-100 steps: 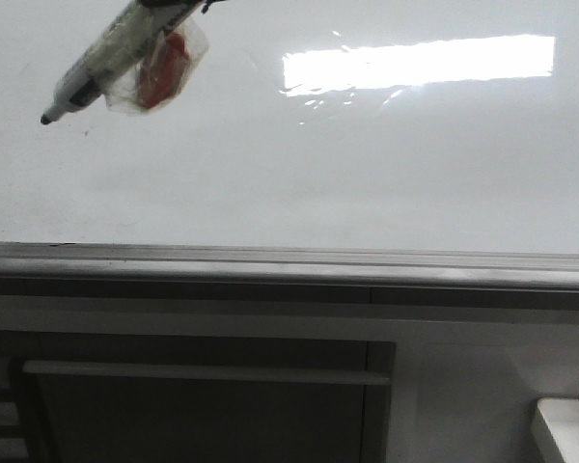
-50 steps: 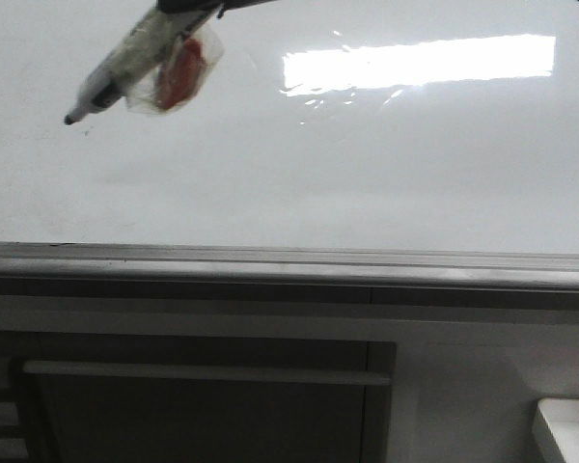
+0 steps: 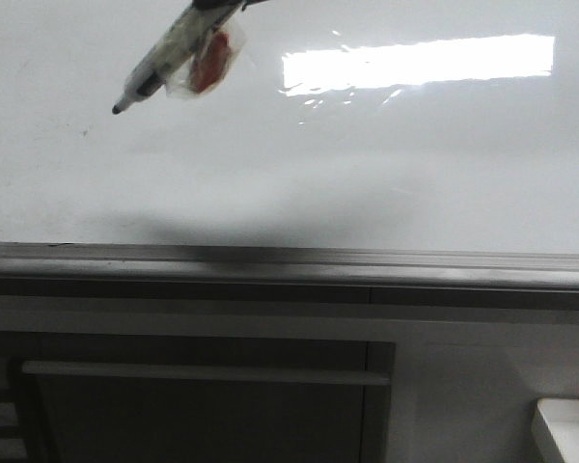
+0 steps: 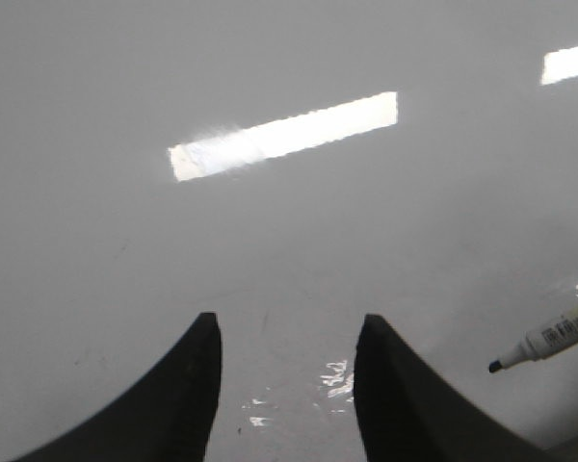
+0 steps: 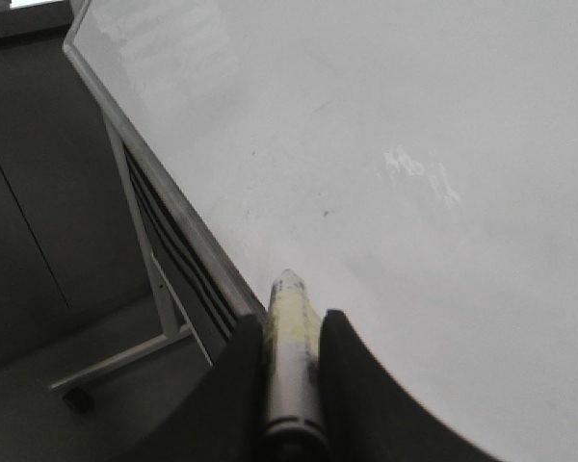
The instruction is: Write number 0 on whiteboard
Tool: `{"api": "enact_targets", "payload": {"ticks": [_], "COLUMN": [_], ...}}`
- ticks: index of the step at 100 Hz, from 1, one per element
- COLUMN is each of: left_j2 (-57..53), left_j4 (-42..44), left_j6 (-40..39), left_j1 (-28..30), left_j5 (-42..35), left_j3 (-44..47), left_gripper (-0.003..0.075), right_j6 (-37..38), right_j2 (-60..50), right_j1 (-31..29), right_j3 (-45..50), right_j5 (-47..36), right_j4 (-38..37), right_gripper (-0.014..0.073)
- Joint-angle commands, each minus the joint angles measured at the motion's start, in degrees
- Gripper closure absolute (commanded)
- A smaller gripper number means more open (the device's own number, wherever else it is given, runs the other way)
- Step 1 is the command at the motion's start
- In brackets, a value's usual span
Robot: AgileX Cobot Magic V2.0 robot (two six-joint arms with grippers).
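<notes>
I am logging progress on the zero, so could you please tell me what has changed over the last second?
The marker, clamped in the right gripper, moved rightward and slightly up in the front view. The whiteboard shows no drawn stroke, and nothing was let go.

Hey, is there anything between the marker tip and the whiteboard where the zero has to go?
Nothing visible is in the way. The marker, clamped in the right gripper, points its tip at bare whiteboard. The left gripper is open and off to the side. No stroke shows yet.
</notes>
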Motion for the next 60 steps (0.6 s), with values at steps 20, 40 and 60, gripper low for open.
{"api": "enact_targets", "payload": {"ticks": [20,40,60], "left_j2": [0.6,0.7,0.8], "left_j4": [-0.5,-0.5,-0.5], "left_j6": [-0.8,-0.8,-0.8], "left_j1": [5.5,6.4,6.4], "left_j5": [-3.0,-5.1,-5.1], "left_j3": [-2.0,-2.0,-2.0], "left_gripper": [0.0444,0.0444,0.0444], "right_j6": [-1.6,-1.6,-1.8], "right_j2": [2.5,5.2,8.2], "right_j1": [-4.2,-7.5,-7.9], "right_j3": [-7.4,-10.0,-12.8], "right_j5": [4.7,8.6,8.1], "right_j4": [-0.7,-0.7,-1.6], "right_gripper": [0.0662,0.0662,0.0662]}}
